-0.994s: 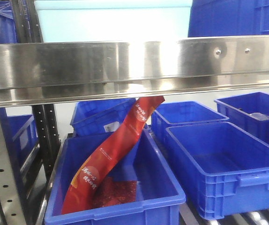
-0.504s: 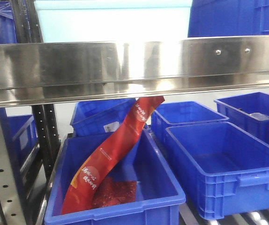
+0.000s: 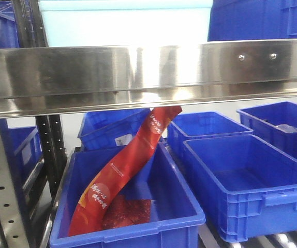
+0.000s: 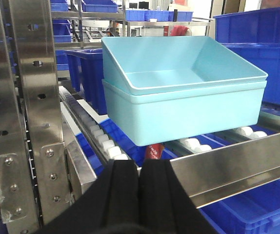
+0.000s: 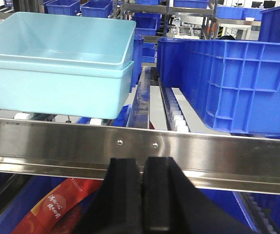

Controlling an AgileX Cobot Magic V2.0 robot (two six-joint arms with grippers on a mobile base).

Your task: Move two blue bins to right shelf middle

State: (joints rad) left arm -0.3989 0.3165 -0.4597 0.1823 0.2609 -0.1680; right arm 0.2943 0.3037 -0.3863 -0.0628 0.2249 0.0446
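Two light-blue bins sit nested one inside the other on the roller shelf behind the steel front rail. They fill the middle of the left wrist view as the light-blue bins and the upper left of the right wrist view as the light-blue bins. My left gripper is shut and empty, just in front of the rail and below the stack. My right gripper is also shut and empty, level with the rail, to the right of the stack. Neither gripper shows in the front view.
A large dark-blue bin stands right of the stack on the same shelf. Below the rail, a dark-blue bin holds a red packet, beside several other dark-blue bins. A perforated steel upright stands at the left.
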